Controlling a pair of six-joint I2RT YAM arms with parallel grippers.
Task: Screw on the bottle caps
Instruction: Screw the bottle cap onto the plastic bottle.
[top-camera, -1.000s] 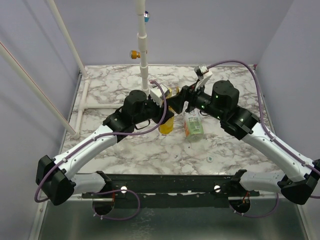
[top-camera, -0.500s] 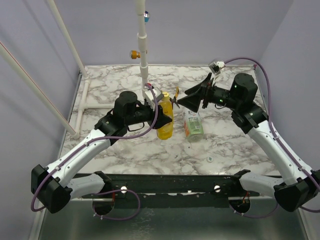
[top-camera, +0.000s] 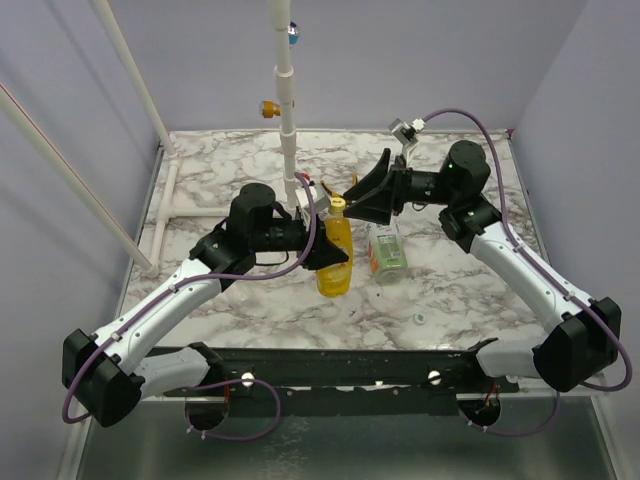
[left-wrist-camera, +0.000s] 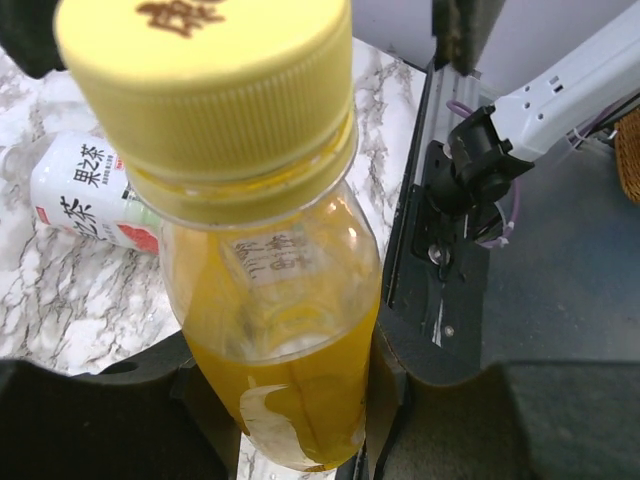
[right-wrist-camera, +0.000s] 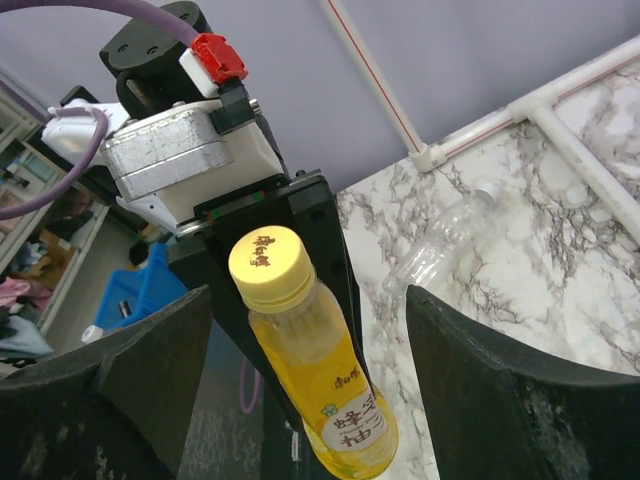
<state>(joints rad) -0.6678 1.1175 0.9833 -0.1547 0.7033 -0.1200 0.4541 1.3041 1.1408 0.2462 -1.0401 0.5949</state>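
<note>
Your left tool (top-camera: 330, 252) is clenching the yellow plastic bottle (top-camera: 336, 278) around its lower body at the centre of the overhead frame. It is holding the bottle roughly upright so the neck is presenting itself to the other arm. Whether the base is touching the marbled worktop (top-camera: 230, 165) I cannot tell.

The round yellow ribbed screw cap (right-wrist-camera: 268, 265) is sitting on the neck, filling the top of the left wrist frame. How tightly it is seated is not showing.

Your right tool (top-camera: 354, 200) is hanging released just right of the cap in the overhead frame. Its two fingers are spreading wide at the lower left and lower right of its own wrist frame, with the cap beyond and between them, touching neither. That is looking like a line-up for closing on the cap and twisting while the left side is bracing the bottle against the turn.

Right of centre, the clear plastic bottle with the green-and-white label (top-camera: 386, 250) is lying on its side on the worktop. The small whitish round cap (top-camera: 421, 319) is resting apart from it, toward the lower right, probably waiting its turn.
</note>
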